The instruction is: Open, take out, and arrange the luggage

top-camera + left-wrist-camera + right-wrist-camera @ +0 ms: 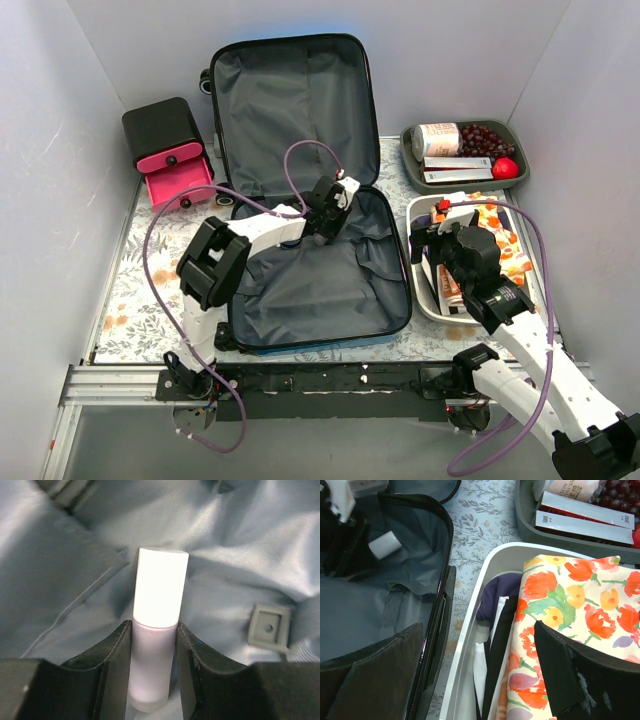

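Two jaws clasp a bottle (157,630) inside luggage (290,100).

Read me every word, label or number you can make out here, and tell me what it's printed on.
"...ON" above "...SSING": partial letters on the packet in the grey tray, cut off by the picture edge.
Small dark print on the two long white boxes: too small to read.
White bottle: no writing shows.
Flowered cloth: pattern only, no words.
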Available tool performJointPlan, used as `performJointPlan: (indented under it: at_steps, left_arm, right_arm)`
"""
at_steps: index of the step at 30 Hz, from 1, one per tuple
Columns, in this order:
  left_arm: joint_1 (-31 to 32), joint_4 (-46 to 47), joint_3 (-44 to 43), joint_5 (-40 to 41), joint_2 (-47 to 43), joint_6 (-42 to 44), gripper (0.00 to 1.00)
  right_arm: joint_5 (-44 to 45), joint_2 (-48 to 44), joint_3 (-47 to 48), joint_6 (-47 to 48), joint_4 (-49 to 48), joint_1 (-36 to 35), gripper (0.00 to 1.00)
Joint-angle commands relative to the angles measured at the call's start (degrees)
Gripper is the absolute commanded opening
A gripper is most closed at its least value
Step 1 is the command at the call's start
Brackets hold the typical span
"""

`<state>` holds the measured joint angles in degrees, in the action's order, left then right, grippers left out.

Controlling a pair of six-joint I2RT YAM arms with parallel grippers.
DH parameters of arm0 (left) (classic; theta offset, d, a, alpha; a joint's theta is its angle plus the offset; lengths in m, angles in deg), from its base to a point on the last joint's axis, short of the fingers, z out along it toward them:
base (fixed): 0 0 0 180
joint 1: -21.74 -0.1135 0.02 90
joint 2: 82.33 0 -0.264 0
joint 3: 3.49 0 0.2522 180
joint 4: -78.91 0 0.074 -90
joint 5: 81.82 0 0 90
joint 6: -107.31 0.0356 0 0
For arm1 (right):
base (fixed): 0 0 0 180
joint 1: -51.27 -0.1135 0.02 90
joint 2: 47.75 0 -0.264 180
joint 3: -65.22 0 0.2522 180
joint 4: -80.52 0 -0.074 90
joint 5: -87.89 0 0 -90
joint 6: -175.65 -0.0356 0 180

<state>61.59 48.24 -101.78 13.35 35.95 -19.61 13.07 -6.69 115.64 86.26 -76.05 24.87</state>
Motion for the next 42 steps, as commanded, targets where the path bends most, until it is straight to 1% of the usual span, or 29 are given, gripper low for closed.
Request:
performJointPlan:
  at_steps: [1,4,5,6,7,8,9,11,12,14,15,16,17,18,21,22,24,25,26,28,29,31,32,33,37,40,42]
  left_arm:
    - [0.0,3.2,2.1,1.9,-15.3,-1.4,0.00]
    - [0.0,6.3,7.5,3.1,-24.6,-2.3,0.00]
    - [0.0,6.7,9.5,5.5,-26.5,-3.0,0.00]
    - [-0.5,6.6,10.1,7.6,-30.4,-3.9,0.00]
    - [-0.7,6.3,10.5,10.2,-32.1,-5.3,0.00]
    - [-1.1,6.4,11.0,13.1,-34.0,-8.7,0.00]
    - [-2.2,6.4,11.8,21.2,-35.3,-10.6,0.00]
    - [-4.4,4.7,11.1,26.9,-38.3,-14.8,0.00]
    - [-7.6,3.6,9.9,31.1,-38.9,-21.2,0.00]
    - [-12.1,-3.1,8.0,35.5,-39.8,-31.7,0.00]
    - [-17.0,-6.6,6.8,37.3,-39.5,-43.2,0.00]
    - [-19.6,-12.2,5.4,38.6,-39.3,-47.2,0.00]
    - [-21.7,-14.6,4.7,38.9,-38.4,-51.0,0.00]
    - [-25.4,-16.3,4.2,38.2,-37.6,-55.9,0.00]
    - [-28.8,-23.5,0.9,40.4,-33.1,-62.9,0.00]
    - [-29.9,-25.1,-0.3,39.5,-31.7,-66.9,0.00]
    - [-33.4,-27.4,-2.0,38.1,-28.4,-70.5,0.00]
    - [-34.6,-28.0,-2.2,37.3,-27.4,-74.1,0.00]
    - [-36.2,-28.7,-2.7,36.9,-26.4,-75.8,0.00]
    - [-37.7,-28.0,-3.4,36.8,-23.1,-77.8,0.00]
    - [-39.0,-27.7,-5.4,35.4,-21.8,-78.3,0.00]
    - [-39.8,-30.0,-8.4,34.9,-17.7,-80.3,0.00]
    - [-39.9,-31.1,-9.9,34.7,-16.3,-82.8,0.00]
    - [-41.7,-32.2,-12.6,34.7,-15.0,-83.6,0.00]
    - [-43.1,-32.0,-16.9,33.2,-8.8,-85.0,0.00]
    - [-43.5,-31.3,-18.5,32.5,-7.3,-85.9,0.00]
    - [-43.6,-32.5,-18.8,32.4,-6.5,-89.4,0.00]
  right_arm:
    - [1.3,-0.8,0.0,-0.1,-2.2,-0.4,0.98]
    - [1.6,-1.0,-0.3,0.0,-2.6,-0.4,0.98]
    - [1.6,-1.0,-0.3,0.0,-2.7,-0.5,0.98]
    - [1.6,-0.9,-0.2,0.0,-2.6,-0.4,0.98]
    - [1.6,-0.8,-0.1,0.0,-2.7,-0.4,0.98]
    - [1.6,-0.8,-0.1,-0.1,-2.6,-0.4,0.98]
    - [1.6,-0.7,0.0,-0.1,-2.7,-0.4,0.98]
    - [1.7,-0.7,0.0,-0.2,-2.9,-0.4,0.98]
    - [1.7,-0.6,0.1,-0.2,-3.0,-0.4,0.98]
    - [1.6,-0.5,0.1,-0.2,-3.1,-0.4,0.98]
    - [1.6,-0.2,0.1,-0.2,-3.1,-0.4,0.98]
    - [1.5,-0.1,0.2,-0.2,-3.1,-0.4,0.98]
    - [1.3,0.1,0.2,-0.2,-3.1,-0.4,0.98]
    - [1.1,0.2,0.2,-0.2,-3.1,-0.4,0.98]
    - [1.1,0.3,0.2,-0.2,-3.0,-0.4,0.98]
    - [1.3,0.3,0.2,-0.2,-2.9,-0.3,0.98]
    - [1.6,0.0,0.4,-0.2,-2.3,-0.4,0.98]
    - [2.0,-0.1,0.4,-0.2,-2.2,-0.4,0.98]
    - [2.0,-0.4,0.3,-0.2,-2.2,-0.4,0.98]
    - [1.6,-0.6,0.2,-0.1,-2.4,-0.4,0.98]
    - [1.4,-0.5,0.3,0.0,-2.4,-0.4,0.98]
    - [2.0,-0.3,0.6,0.3,-2.2,-0.4,0.98]
    - [2.5,-0.1,0.7,0.4,-2.1,-0.4,0.98]
    - [2.7,0.0,0.8,0.5,-1.9,-0.4,0.98]
    - [3.5,0.0,0.5,0.9,-2.0,-0.4,0.98]
    - [3.9,0.3,0.3,1.0,-2.0,-0.4,0.98]
    - [4.0,0.7,0.3,1.0,-2.1,-0.3,0.98]
